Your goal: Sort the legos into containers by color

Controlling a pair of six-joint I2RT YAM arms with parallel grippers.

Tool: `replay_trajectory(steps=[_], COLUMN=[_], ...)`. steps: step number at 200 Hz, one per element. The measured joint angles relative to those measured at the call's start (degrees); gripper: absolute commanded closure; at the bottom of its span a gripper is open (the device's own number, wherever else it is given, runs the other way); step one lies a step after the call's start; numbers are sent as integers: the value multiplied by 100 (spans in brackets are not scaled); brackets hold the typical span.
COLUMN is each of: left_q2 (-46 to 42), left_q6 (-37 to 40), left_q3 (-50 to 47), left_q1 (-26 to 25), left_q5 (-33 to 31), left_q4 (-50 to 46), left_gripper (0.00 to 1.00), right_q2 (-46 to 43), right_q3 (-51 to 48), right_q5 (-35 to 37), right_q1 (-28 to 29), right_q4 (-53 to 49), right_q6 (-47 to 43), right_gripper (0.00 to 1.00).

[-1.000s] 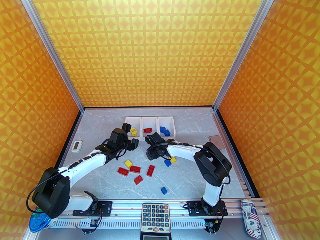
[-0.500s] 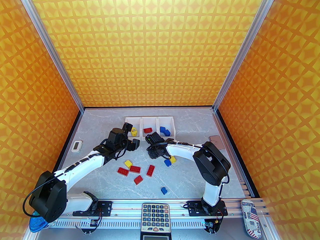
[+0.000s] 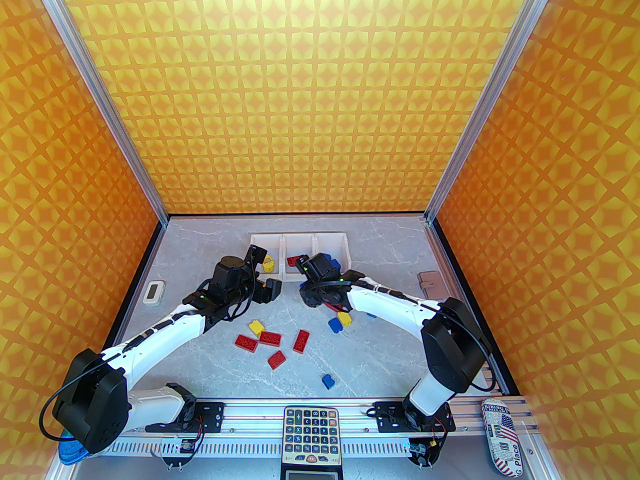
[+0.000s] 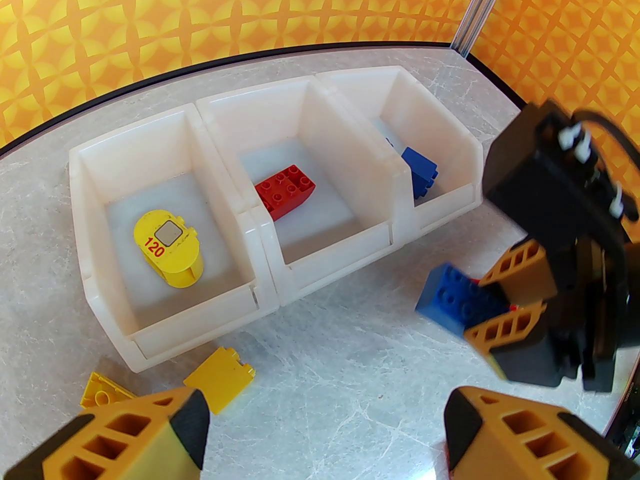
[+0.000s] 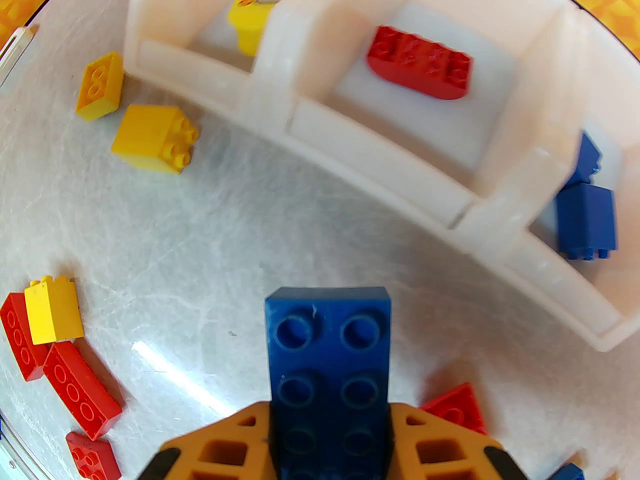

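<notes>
My right gripper [image 5: 330, 433] is shut on a blue lego [image 5: 327, 358] and holds it above the table, just in front of the containers [image 5: 380, 153]. In the left wrist view that same blue lego [image 4: 452, 298] sticks out of the right gripper [image 4: 505, 313]. The three white containers [image 4: 300, 85] hold a yellow piece [image 4: 169, 248], a red brick [image 4: 286, 191] and blue bricks [image 4: 420, 170], from left to right. My left gripper [image 4: 325, 438] is open with nothing in it, near the left bin. Loose red [image 3: 270, 338], yellow [image 3: 256, 326] and blue [image 3: 328, 381] legos lie mid-table.
Two yellow bricks [image 4: 220, 378] lie in front of the left bin. A small white device [image 3: 153, 292] sits at the left edge and a pinkish-brown pad [image 3: 432, 284] at the right. A calculator [image 3: 311, 434] and a patterned case [image 3: 505, 443] rest on the near rail.
My right gripper has shut on the blue lego, lifted it and carried it away from the pile toward the bins. The left arm has stayed near the left bin, still open.
</notes>
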Motion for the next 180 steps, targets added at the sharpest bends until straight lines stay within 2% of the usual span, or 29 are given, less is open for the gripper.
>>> replay_trajectory(steps=[37,78,113,151,160,180], left_q2=[-20,7,48,50,50,50], left_q6=[0,-2,-2,-2,-2,-2], left_q3=[-4,-4,-4,-4,-4,-4], left_q1=[0,-2,-7,-9,-9,-13], left_q5=[44,103,125,138,138,138], left_q4=[17,37,37,37,37,37], left_gripper=[18,18,18,18,18,18], right_q2=[-140,-81,503,1327,1491,1779], right_q3=[125,691,1386,2039,2164,2417], right_q5=[72,101,103,105,103,105], right_q1=[-516,-1154,-1574,-1716,-1740,-1803], right_q4=[-179,-258,-236,-282,-302,-365], right_q6=[0,-4,-20,-17,-20,0], right_gripper=[69,69,68,68,64,48])
